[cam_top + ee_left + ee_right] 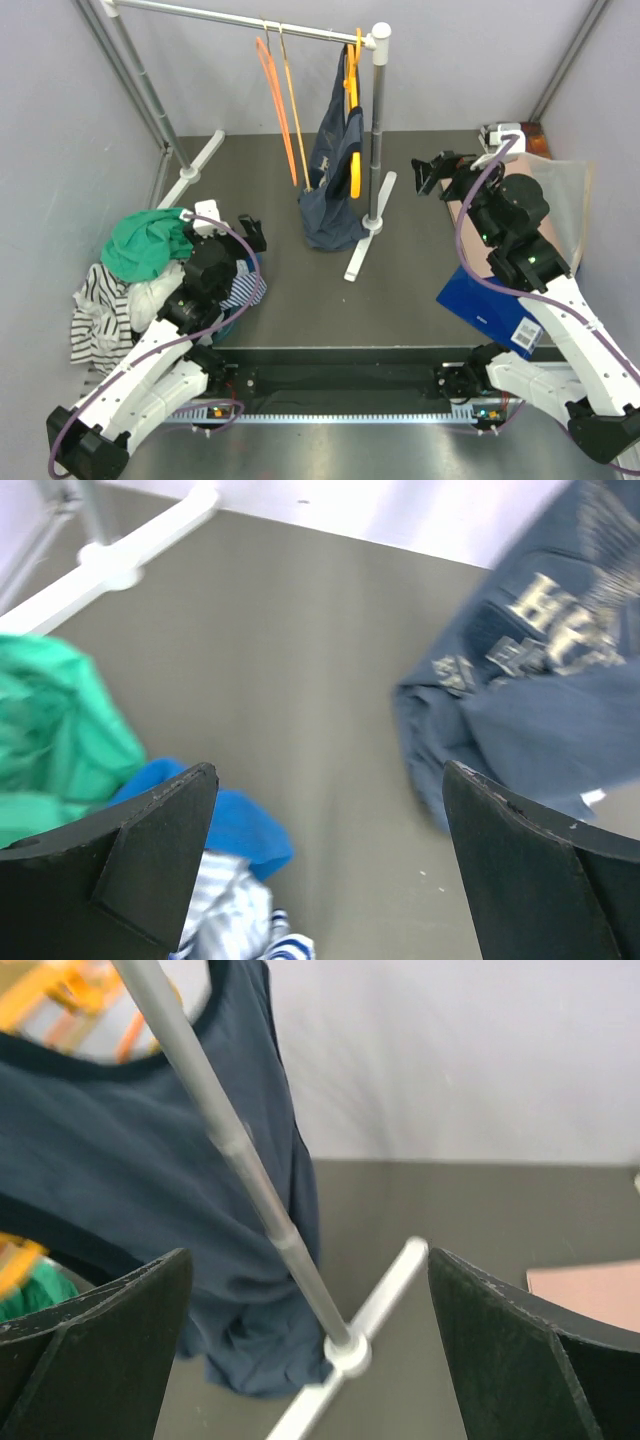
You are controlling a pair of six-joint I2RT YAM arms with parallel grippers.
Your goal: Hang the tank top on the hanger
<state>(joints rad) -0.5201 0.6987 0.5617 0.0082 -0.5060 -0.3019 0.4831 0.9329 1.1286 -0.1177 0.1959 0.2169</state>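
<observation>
The navy tank top point(333, 165) hangs at the right end of the rack's rail on the amber hanger point(353, 95). Its hem is bunched on the table beside the rack's foot. My left gripper point(250, 233) is open and empty, low, to the left of the cloth. In its wrist view point(330, 865) the tank top point(540, 680) shows pale lettering at the upper right. My right gripper point(428, 172) is open and empty, to the right of the rack's post. In its own view point(310, 1350) the tank top point(140, 1160) hangs behind the post point(240, 1150).
Two redder orange hangers point(278, 100) hang on the rail point(240, 20). A green garment point(145, 243) and striped cloth point(95, 310) are piled at the left. A blue box point(485, 300) and a pink board point(590, 1290) lie on the right. The rack's white foot point(368, 228) crosses the middle.
</observation>
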